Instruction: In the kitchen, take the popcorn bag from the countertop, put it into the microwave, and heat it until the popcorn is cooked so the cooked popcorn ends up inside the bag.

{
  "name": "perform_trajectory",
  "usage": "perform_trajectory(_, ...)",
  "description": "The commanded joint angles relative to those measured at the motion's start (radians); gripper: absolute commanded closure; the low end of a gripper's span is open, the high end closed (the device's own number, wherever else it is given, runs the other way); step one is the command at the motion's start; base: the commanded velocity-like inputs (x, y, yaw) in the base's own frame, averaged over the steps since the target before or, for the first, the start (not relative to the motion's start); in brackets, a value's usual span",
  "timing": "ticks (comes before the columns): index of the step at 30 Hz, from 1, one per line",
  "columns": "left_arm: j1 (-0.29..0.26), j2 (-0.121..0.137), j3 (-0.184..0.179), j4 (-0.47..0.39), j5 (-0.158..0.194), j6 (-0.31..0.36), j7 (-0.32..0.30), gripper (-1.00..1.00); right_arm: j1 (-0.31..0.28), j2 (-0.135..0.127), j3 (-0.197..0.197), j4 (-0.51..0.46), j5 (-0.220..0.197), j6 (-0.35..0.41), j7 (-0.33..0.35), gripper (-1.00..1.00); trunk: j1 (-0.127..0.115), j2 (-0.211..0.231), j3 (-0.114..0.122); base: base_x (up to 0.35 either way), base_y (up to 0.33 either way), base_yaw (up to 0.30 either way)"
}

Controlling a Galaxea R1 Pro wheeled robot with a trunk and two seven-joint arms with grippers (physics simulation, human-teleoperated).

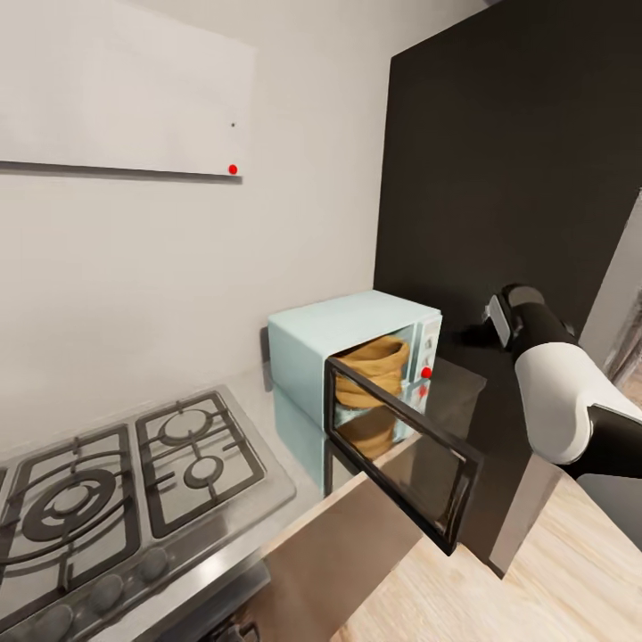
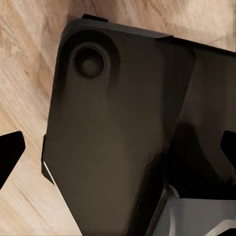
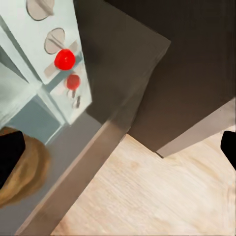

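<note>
The white-and-black right arm (image 1: 557, 392) is nearest the head camera, raised beside the counter end, its wrist angled toward the small pale blue box microwave (image 1: 352, 357). The dark-framed glass door (image 1: 401, 450) hangs open toward the robot. The mustard-yellow soft popcorn bag (image 1: 374, 367) sits inside the cavity. The door lies to the arm's left and the right arm looks nearer; closing the door likely follows. Right fingertips stand wide apart, empty; left likewise.

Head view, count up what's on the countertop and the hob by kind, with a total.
Microwave: 1, door open
Popcorn bag: 1, inside the microwave
Hob burners: 3 showing, more may be cut off at the edge
Hob knobs: 3 showing
Total: 8
</note>
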Motion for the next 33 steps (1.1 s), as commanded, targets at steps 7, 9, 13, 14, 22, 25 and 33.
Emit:
perform_trajectory(7, 0.000, 0.000, 0.001, -0.001, 0.007, -0.002, 0.001, -1.00, -0.001, 0.004, -0.005, 0.023, 0.068, 0.002, 0.003, -1.00, 0.000, -0.001, -0.001, 0.000, -0.258, 0.129)
perform_trajectory(9, 0.001, 0.000, 0.001, -0.001, 0.007, -0.002, 0.001, -1.00, -0.001, 0.005, -0.005, 0.043, 0.069, 0.002, 0.004, -1.00, 0.000, -0.001, -0.001, 0.000, -0.258, 0.262)
perform_trajectory(13, 0.000, 0.000, 0.001, -0.001, 0.007, -0.002, 0.001, -1.00, -0.001, 0.003, -0.005, 0.087, 0.069, 0.002, 0.009, -1.00, 0.000, -0.001, -0.001, 0.000, -0.257, 0.267)
perform_trajectory(14, 0.000, 0.000, 0.001, -0.001, 0.007, -0.002, 0.000, -1.00, -0.001, 0.002, -0.005, 0.102, 0.069, 0.002, 0.012, -1.00, 0.000, -0.001, -0.001, 0.000, -0.250, 0.268)
perform_trajectory(22, 0.000, 0.000, 0.001, -0.001, 0.007, -0.002, 0.000, -1.00, -0.001, -0.027, -0.005, 0.147, 0.070, -0.018, 0.048, -1.00, 0.000, -0.001, -0.001, 0.000, -0.141, 0.268)
perform_trajectory(25, 0.001, 0.000, 0.001, -0.001, 0.007, -0.002, -0.001, -1.00, -0.001, -0.059, -0.005, 0.174, 0.072, -0.024, 0.116, -1.00, 0.000, -0.001, -0.001, 0.000, -0.010, 0.268)
perform_trajectory(33, 0.000, 0.000, 0.001, -0.001, 0.007, -0.002, 0.000, -1.00, 0.088, -0.131, 0.008, 0.218, 0.258, -0.182, 0.399, -1.00, 0.000, -0.001, -0.001, 0.000, -0.001, 0.150)
